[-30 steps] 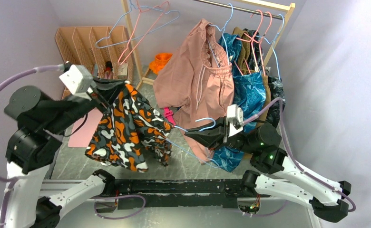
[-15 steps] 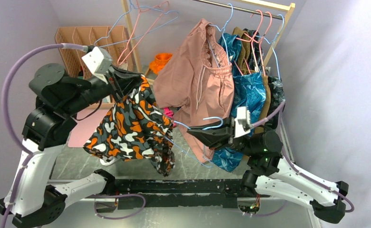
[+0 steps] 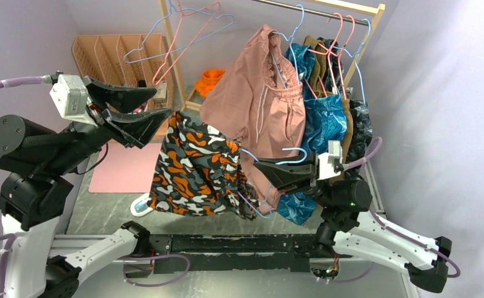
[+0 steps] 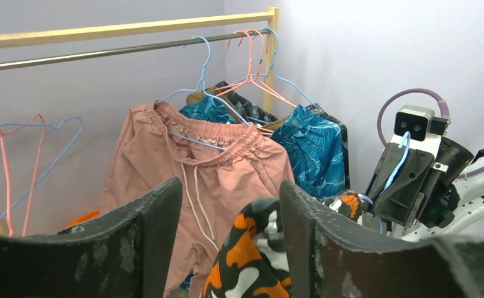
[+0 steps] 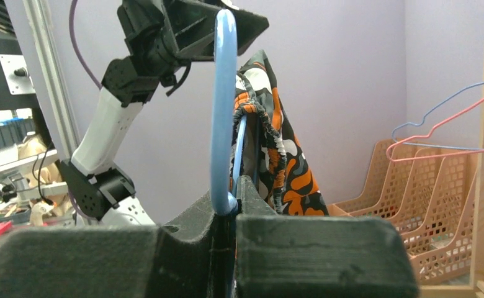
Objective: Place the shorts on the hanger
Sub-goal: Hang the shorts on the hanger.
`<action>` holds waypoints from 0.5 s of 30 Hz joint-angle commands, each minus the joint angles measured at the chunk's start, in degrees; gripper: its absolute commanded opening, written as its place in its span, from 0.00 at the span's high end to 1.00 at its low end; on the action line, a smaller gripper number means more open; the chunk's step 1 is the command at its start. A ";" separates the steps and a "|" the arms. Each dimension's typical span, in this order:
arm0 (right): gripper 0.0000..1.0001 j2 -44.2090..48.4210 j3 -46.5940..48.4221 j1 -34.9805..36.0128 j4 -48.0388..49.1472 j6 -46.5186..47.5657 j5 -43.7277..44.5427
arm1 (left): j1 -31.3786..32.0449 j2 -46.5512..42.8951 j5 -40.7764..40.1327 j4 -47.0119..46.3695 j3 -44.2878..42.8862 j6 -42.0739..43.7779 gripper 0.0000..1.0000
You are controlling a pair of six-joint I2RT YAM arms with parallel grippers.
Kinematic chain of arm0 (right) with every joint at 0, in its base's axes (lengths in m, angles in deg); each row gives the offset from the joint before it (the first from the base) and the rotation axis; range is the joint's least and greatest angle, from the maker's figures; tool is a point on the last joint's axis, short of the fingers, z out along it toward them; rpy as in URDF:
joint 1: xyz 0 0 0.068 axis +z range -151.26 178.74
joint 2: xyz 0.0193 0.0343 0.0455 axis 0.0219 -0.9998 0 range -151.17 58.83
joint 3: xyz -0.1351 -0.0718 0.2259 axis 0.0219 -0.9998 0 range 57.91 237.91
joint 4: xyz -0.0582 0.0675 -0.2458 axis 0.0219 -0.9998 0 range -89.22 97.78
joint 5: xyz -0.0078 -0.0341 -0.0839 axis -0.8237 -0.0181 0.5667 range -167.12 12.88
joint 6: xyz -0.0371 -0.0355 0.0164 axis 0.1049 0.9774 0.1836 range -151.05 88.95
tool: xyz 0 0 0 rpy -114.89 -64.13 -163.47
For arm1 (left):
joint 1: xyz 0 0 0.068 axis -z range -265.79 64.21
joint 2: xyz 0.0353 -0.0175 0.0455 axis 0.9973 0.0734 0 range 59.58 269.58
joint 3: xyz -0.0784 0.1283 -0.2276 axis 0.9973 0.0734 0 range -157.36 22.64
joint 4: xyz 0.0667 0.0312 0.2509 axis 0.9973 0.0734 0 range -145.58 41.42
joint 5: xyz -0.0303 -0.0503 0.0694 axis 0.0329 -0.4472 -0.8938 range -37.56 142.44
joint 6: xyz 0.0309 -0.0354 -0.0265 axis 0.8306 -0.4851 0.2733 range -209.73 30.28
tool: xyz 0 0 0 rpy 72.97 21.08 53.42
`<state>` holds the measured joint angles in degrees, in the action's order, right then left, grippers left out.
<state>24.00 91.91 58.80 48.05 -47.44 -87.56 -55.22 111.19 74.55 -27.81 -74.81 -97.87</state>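
In front of the clothes rail (image 3: pixel 317 9), the camouflage shorts (image 3: pixel 196 167) hang draped on the light-blue hanger (image 5: pixel 221 112), its hook clamped in the right gripper (image 3: pixel 261 166); the left gripper (image 3: pixel 161 102) stands open just beside a leg end

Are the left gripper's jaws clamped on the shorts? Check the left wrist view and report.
No: the jaws of the left gripper stand wide apart, and the shorts show unclamped between them.

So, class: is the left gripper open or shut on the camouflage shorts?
Open. In the left wrist view the left gripper has its fingers wide apart, with the shorts showing in the gap.
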 commanded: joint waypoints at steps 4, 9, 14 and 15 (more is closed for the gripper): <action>1.00 1.05 0.69 -0.24 4.63 0.63 3.70 | -0.25 -2.95 -3.88 -3.19 2.50 -5.05 0.36; 1.00 1.20 2.26 -0.21 -1.02 4.27 7.58 | -0.25 -4.32 1.12 -1.77 6.74 -12.09 0.40; 1.00 -0.99 3.98 -0.28 -4.76 6.90 12.58 | -0.25 -4.54 6.41 -2.09 14.66 -19.14 0.43; 1.00 -1.48 4.24 -0.27 -5.10 7.22 13.45 | -0.29 -4.38 6.71 -1.77 15.72 -19.19 0.43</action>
<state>23.43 93.29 58.80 43.79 -43.39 -79.63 -55.22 105.42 76.52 -29.86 -63.77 -111.26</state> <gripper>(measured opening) 0.044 0.572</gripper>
